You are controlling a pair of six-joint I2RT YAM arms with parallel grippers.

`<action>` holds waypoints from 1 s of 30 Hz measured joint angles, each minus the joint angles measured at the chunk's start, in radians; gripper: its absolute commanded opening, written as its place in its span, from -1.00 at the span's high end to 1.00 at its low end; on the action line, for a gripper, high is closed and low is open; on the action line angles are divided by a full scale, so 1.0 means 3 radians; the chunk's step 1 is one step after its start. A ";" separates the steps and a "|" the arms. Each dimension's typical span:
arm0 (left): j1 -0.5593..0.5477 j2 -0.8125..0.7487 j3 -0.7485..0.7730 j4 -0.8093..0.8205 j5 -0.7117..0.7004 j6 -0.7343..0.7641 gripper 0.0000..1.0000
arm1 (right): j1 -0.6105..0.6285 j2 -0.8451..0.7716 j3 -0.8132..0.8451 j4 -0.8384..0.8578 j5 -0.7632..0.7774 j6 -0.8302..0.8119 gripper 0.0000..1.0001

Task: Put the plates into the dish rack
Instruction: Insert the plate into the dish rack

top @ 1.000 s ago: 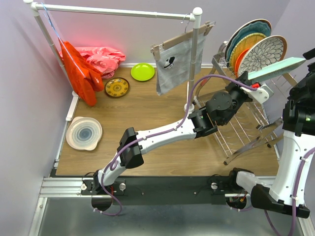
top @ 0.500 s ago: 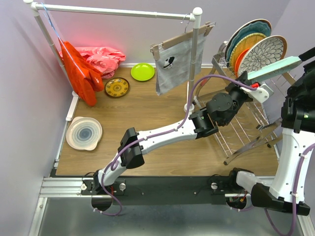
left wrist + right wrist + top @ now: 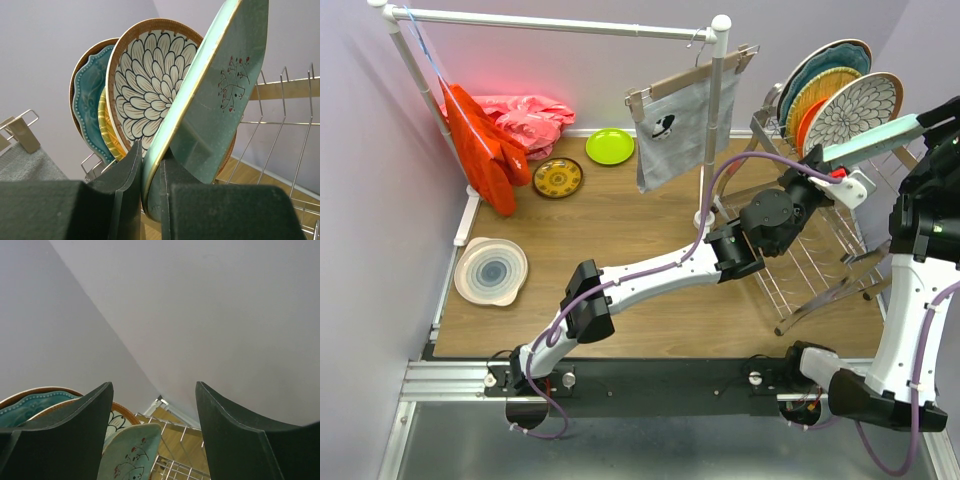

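- Pale lilac walls close in the wooden table (image 3: 620,250) along its far and left edges. A metal beam with both arm bases runs along the near edge.
- A white pipe rail (image 3: 560,24) stands over the far edge. We see a red cloth (image 3: 480,150) draped by its left post, a pink cloth (image 3: 530,115) bundled in the far left corner, and a grey cloth (image 3: 675,125) hanging at its right post.
- On the bare wood, a lime green plate (image 3: 610,146) lies near the far edge, with a yellow-brown patterned plate (image 3: 558,178) just beside it. A white ringed plate (image 3: 491,271) lies at the left edge.
- The dish rack (image 3: 820,260) fills the right edge. At its far end stand a teal scalloped plate (image 3: 92,100), a yellow woven plate (image 3: 107,132) and a brown-rimmed floral plate (image 3: 150,75).
- The left gripper (image 3: 150,155) pinches the lower rim of the mint tray (image 3: 220,90), which is tilted above the rack in front of the floral plate. We cannot tell whether the two touch.
- The right gripper (image 3: 154,385) is spread wide at the tray's far end. We cannot tell whether it touches the tray.
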 measured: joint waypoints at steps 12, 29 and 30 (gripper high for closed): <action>0.0000 0.0000 0.0000 0.0006 -0.0018 -0.0036 0.80 | -0.0061 0.0074 0.0256 -0.0209 0.0354 0.0175 -0.80; 0.0000 0.0000 0.0001 0.0005 -0.0024 -0.0050 0.80 | -0.0145 -0.0159 -0.0191 -0.0362 0.0529 0.0278 -0.62; 0.0000 0.0000 0.0001 0.0004 -0.0024 -0.0050 0.80 | -0.0150 -0.0107 -0.0200 -0.0390 0.0470 0.0329 -0.62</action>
